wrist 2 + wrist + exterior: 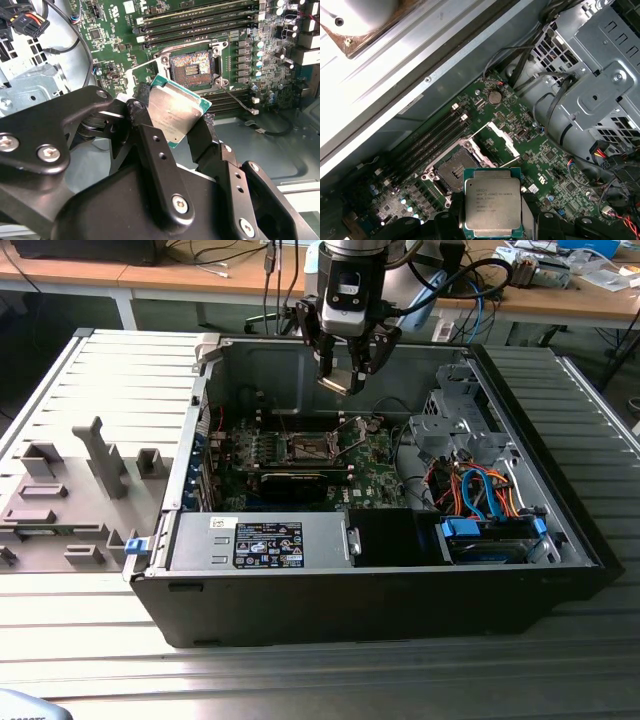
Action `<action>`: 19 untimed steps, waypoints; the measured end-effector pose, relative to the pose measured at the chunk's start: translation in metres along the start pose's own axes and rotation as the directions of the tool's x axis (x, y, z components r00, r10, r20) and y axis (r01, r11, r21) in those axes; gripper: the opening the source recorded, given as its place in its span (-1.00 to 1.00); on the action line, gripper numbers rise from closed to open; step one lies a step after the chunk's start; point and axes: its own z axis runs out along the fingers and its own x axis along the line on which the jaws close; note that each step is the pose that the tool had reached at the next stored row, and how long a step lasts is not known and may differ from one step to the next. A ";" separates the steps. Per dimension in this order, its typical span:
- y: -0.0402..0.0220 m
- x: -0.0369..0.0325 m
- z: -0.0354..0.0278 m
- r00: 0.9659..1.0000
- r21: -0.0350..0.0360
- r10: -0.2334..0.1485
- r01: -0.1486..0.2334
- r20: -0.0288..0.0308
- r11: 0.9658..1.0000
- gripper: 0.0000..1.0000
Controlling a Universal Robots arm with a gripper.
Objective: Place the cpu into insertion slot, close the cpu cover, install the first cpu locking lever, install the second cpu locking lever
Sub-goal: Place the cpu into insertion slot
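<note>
0 of the 4 steps look done. The jaws of the gripper (345, 375) are clamped on 2 opposite edges of the cpu (492, 207), holding it in the air over the open computer case (400, 590), toward the table's (100, 640) far edge. Below, on the motherboard (545, 155), the insertion slot (455, 170) lies bare and the cpu cover (506, 136) stands raised beside it. Seating, cover and 2 levers are all left. I cannot pick out the levers surely, and the fingers (150, 147) hide the chip's gripped edges.
</note>
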 end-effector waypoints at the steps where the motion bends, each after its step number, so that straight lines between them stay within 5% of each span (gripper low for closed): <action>1: 0.0000 0.0000 0.0000 1.000 0.000 0.001 -0.001 0.000 1.000 0.09; 19: 0.0000 0.0000 0.0000 1.000 0.000 0.013 -0.013 0.000 1.000 0.09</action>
